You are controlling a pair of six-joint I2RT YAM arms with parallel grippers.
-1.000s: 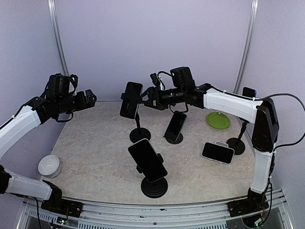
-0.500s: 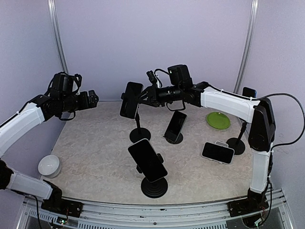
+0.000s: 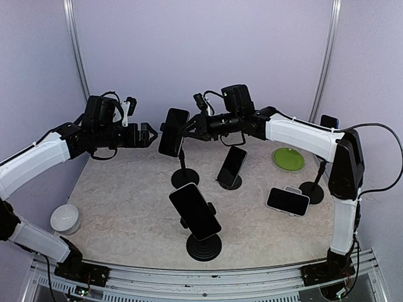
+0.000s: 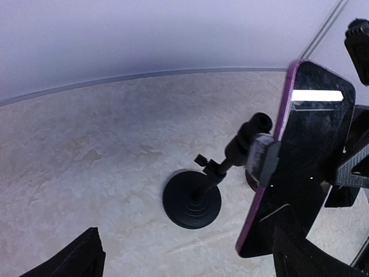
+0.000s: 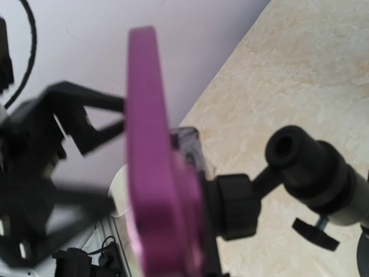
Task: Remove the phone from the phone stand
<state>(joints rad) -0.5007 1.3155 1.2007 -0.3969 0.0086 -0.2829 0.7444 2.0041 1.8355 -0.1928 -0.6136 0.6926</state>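
Observation:
The phone [image 3: 173,132], black-faced with a purple edge [image 5: 151,173], stands upright in the clamp of a black phone stand [image 3: 184,178] at the back middle. My left gripper [image 3: 146,135] is open just left of the phone. In the left wrist view the phone [image 4: 305,161] is close to the right finger, and the stand's round base [image 4: 191,200] lies between the fingers [image 4: 86,259]. My right gripper [image 3: 191,129] is at the phone's right edge by the clamp, fingers drawn near together. The right wrist view hides its fingertips, so what it holds is unclear.
Several other phones are about: one on a stand at the front [image 3: 195,211], one propped in the middle [image 3: 232,167], one lying flat to the right [image 3: 288,201]. A green plate [image 3: 288,158] and another stand [image 3: 312,189] are at the right. A white bowl [image 3: 65,218] sits front left.
My left arm has swung right, bringing its open gripper up beside the phone. The right gripper stayed at the phone's edge and its fingers narrowed.

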